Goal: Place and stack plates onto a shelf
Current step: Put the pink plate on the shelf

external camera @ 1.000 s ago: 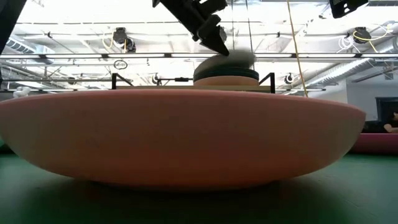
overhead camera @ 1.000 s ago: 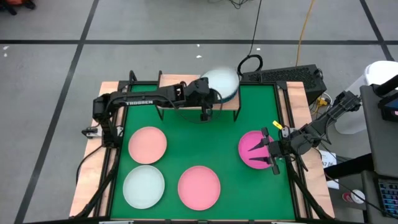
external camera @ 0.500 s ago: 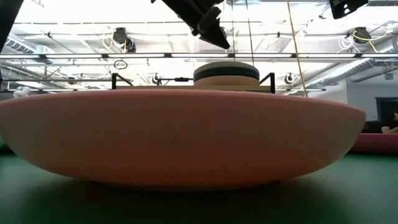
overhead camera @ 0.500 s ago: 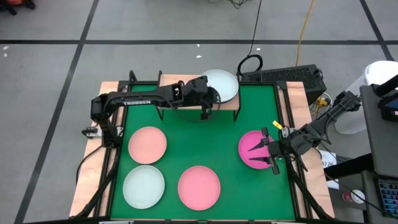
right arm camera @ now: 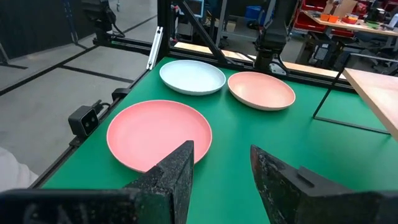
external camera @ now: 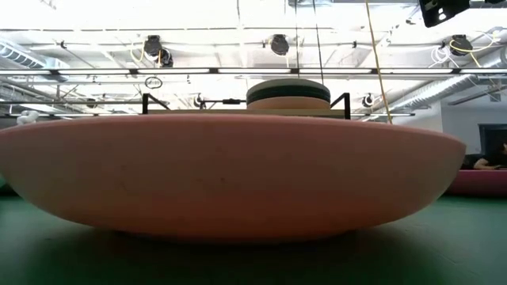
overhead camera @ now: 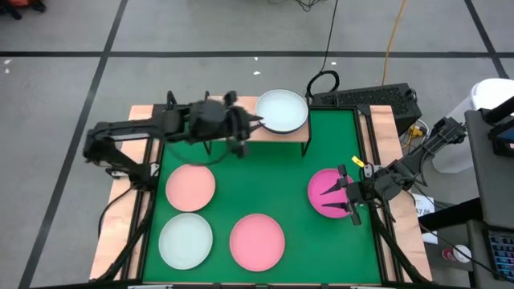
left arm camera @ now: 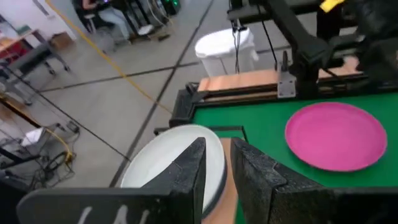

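Observation:
A stack of plates (overhead camera: 282,111), mint-white on top, sits on the right half of the shelf (overhead camera: 247,103); the low view shows a dark teal layer in this stack (external camera: 287,95). My left gripper (overhead camera: 250,127) is open and hangs just left of the stack, touching nothing; its wrist view looks past the fingers at the top plate (left arm camera: 168,168). On the green mat lie a salmon plate (overhead camera: 190,186), a mint-white plate (overhead camera: 185,242), a pink plate (overhead camera: 257,242) and a magenta plate (overhead camera: 328,193). My right gripper (overhead camera: 347,195) is open over the magenta plate's right edge.
The wooden table's border (overhead camera: 140,112) frames the mat. A keyboard (overhead camera: 365,98) and cables lie beyond the far right corner. In the low view the nearest plate (external camera: 238,174) fills the foreground. Bare mat (overhead camera: 265,177) lies between the shelf and the plates.
The mint-white plate, blurred and moving a second ago, has settled flat on top of the stack. My left gripper has let it go and drawn back toward the table's left edge, leaving the low view. My right arm has kept still.

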